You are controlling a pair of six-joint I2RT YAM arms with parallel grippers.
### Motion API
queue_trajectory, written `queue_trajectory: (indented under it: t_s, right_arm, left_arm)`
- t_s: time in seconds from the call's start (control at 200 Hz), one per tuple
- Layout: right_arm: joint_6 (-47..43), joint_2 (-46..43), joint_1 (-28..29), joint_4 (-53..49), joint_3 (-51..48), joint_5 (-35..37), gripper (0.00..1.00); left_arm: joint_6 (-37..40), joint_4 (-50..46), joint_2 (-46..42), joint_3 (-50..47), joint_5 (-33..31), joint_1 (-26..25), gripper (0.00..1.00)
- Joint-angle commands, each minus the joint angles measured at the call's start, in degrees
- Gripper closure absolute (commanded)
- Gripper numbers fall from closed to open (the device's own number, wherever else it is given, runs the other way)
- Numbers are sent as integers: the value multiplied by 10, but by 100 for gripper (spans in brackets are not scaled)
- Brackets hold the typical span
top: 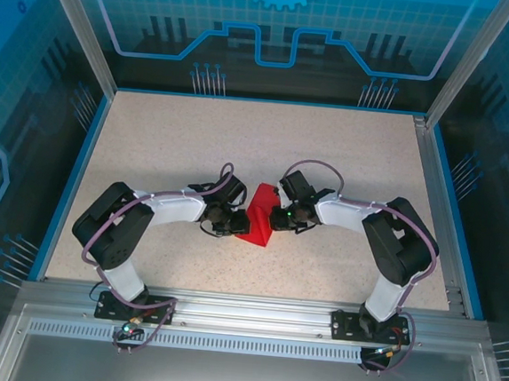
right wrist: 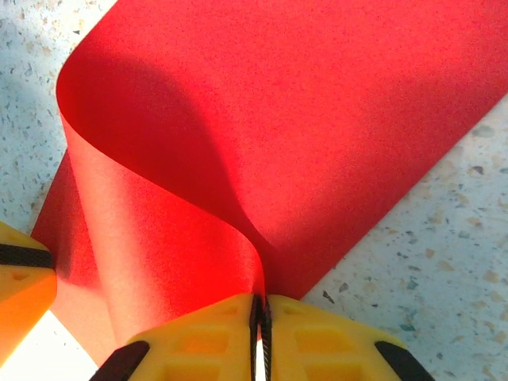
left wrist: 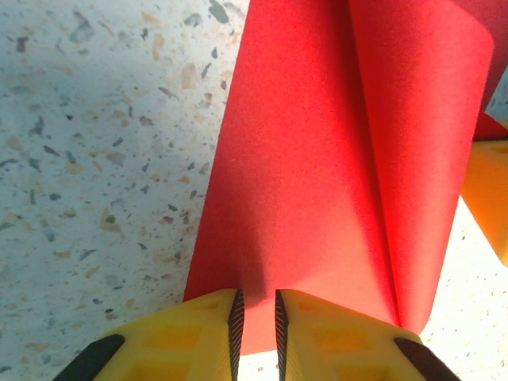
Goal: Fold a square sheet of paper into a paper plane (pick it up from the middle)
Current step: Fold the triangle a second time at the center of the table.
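Speckled pale tabletop [top: 268, 138] is lying under both arms, boxed in by a blue-trimmed frame with tinted panels [top: 277, 32] behind. The red sheet of paper [top: 257, 219] is sitting directly between the two pincers, partly flat on the table and partly curling up into a loose, uncreased roll.

The right pincer [right wrist: 259, 305] is clenching tight on the sheet [right wrist: 302, 119]: its yellow fingers are meeting, with the curled edge running straight into them. Ahead of it the paper is arching up and over, and to its lower left a finger of the other pincer [right wrist: 20, 294] is sitting just beside the sheet. The left pincer [left wrist: 258, 305] is showing a narrow slot between its pads, with the near edge of the sheet [left wrist: 317, 159] lying in or under that slot. It is not actually pinching the paper.

The step in hand appears to be laying one half over the other for a fold. To do it well, the right pincer should be carrying its edge low and level, so the corners are meeting before any crease is set. The left pincer should be anchoring its side so the sheet is not sliding. Pulling too hard is risking a skewed fold or a tear at the clamped edge.

No brand, label or readable writing is showing; the panels are bearing only blue line graphics and part of a gear shape.
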Motion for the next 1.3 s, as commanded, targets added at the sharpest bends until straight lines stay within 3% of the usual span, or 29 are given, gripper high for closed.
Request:
queue_trajectory:
  t_s: [0.0,0.495,1.29]
  right_arm:
    - [-8,-6,7,-21,10,7,87]
    - [1,-28,9,-27,7,15,87]
    - [-1,6,11,-20,19,0,87]
  left_arm:
    - [6,-19,11,6,3,3,77]
    - [6,-19,12,6,4,3,77]
    - [7,-18,18,8,7,4,77]
